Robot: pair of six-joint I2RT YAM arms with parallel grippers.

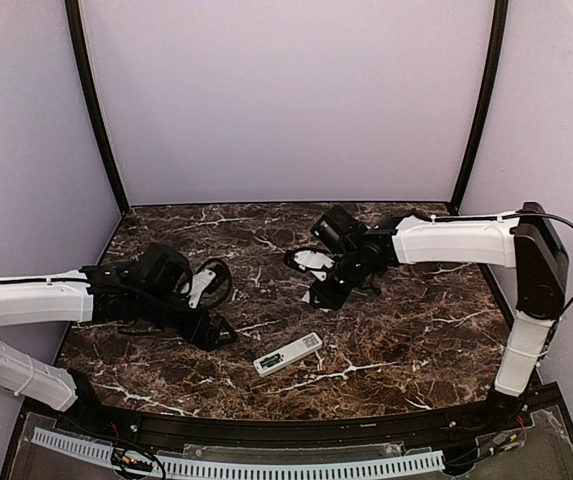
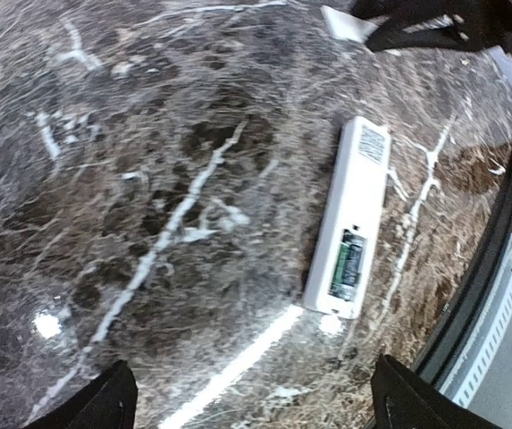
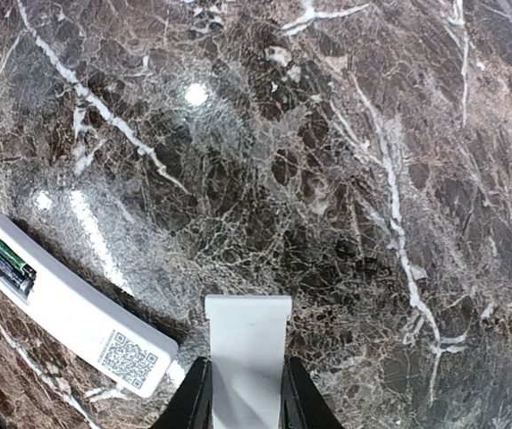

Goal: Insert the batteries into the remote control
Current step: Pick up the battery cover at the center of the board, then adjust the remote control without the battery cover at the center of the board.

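Note:
The remote control (image 1: 288, 354) lies back-up on the marble table, a QR label at one end. Its battery bay stands uncovered at the other end, with green-and-black batteries (image 2: 349, 265) inside; the batteries (image 3: 10, 264) also show in the right wrist view. My left gripper (image 2: 251, 402) hovers open just left of the remote control (image 2: 349, 219), nothing between its fingers. My right gripper (image 3: 245, 393) is shut on a flat white battery cover (image 3: 247, 344), held above the table to the far side of the remote control (image 3: 68, 308).
The dark marble table (image 1: 416, 330) ends at a black rail (image 1: 296, 430) along the near edge, with a white perforated strip below it. Both arms reach in toward the middle: left gripper (image 1: 216, 333), right gripper (image 1: 324, 294).

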